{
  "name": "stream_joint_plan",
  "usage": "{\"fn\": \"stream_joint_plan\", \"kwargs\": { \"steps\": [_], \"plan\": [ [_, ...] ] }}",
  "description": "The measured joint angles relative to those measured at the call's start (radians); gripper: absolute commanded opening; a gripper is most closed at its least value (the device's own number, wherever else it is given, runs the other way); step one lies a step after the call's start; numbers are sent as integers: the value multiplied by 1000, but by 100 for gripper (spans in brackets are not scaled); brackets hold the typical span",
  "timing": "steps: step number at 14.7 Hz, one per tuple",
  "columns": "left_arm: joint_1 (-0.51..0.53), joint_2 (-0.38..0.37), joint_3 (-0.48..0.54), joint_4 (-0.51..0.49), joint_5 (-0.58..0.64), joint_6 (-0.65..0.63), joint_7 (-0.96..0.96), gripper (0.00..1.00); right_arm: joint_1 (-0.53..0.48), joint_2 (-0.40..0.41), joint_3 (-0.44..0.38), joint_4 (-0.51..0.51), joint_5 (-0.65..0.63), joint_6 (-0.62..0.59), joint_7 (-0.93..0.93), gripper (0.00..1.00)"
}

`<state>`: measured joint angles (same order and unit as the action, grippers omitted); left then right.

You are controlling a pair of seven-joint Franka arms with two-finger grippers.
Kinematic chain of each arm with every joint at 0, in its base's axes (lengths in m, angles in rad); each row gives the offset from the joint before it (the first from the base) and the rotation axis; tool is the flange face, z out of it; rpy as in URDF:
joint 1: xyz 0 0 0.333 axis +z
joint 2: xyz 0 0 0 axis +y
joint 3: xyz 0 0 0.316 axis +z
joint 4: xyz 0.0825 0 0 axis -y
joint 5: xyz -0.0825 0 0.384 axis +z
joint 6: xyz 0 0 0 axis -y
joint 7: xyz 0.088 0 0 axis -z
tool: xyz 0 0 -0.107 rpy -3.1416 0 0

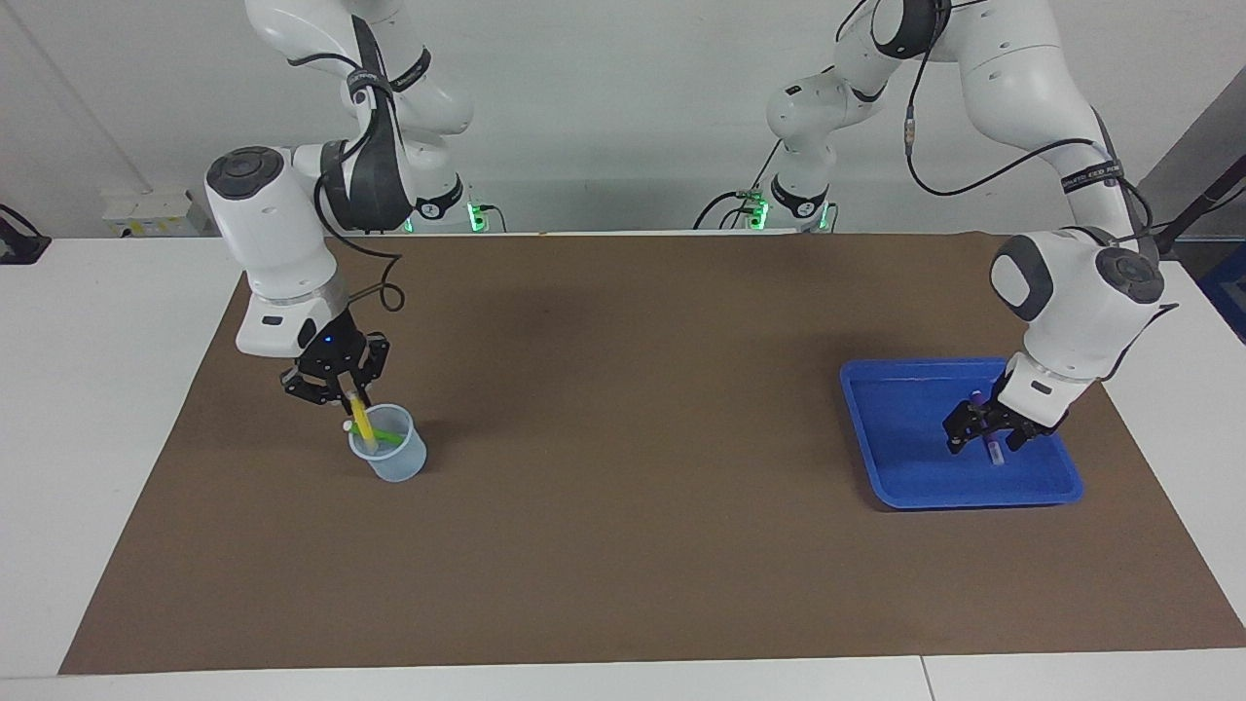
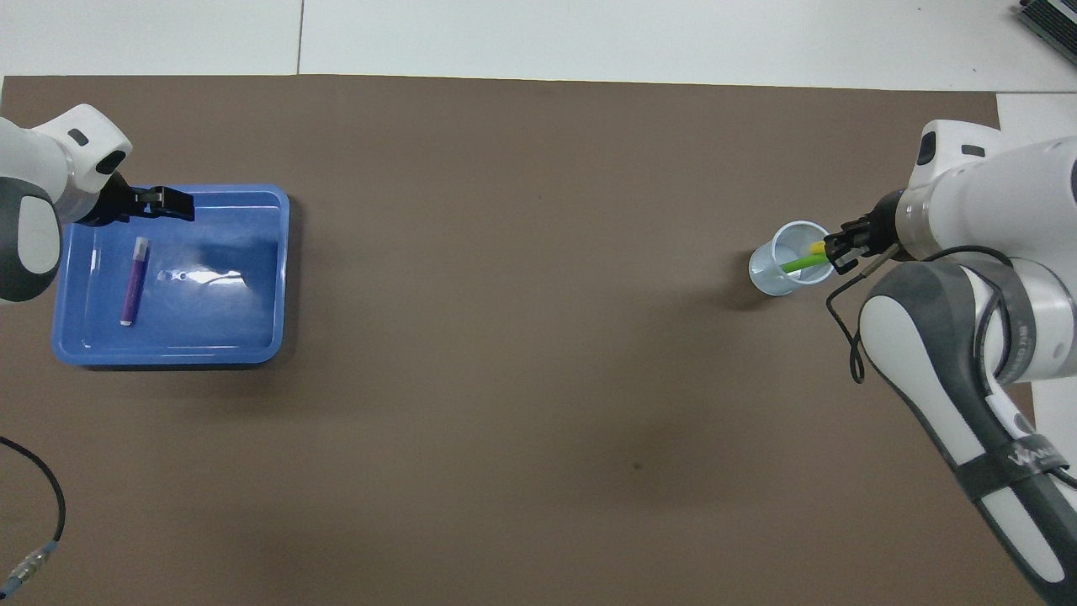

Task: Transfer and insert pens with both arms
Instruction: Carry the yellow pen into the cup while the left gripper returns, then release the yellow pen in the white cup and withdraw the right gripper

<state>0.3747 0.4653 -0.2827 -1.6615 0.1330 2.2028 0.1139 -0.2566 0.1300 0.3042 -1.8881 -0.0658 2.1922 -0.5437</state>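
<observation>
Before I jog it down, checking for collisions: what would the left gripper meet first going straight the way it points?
Probably the purple pen lying in the blue plastic tray: the left gripper points down right over it, open. How much gap remains is unclear.

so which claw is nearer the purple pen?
Left. The left claw is above the blue tray over the purple pen; the right claw is at the cup holding the other pens.
</observation>
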Motion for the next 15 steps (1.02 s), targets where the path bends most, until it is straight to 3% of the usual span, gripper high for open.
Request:
{"fn": "stream_joint_plan", "kwargs": {
  "steps": [2, 4, 9, 15],
  "plan": [
    [26, 4, 0, 0, 0, 0, 26, 95, 0, -1, 0, 1, 0, 7, 0, 88],
    [41, 4, 0, 0, 1, 0, 58, 95, 1, -3, 3, 12, 0, 8, 0, 100],
    [51, 12, -1, -12, 1, 0, 122, 95, 14, -13, 18, 37, 49, 8, 18, 100],
    [69, 15, 0, -36, 1, 1, 157, 94, 76, -27, 20, 64, 169, -3, 205, 100]
  ]
}}
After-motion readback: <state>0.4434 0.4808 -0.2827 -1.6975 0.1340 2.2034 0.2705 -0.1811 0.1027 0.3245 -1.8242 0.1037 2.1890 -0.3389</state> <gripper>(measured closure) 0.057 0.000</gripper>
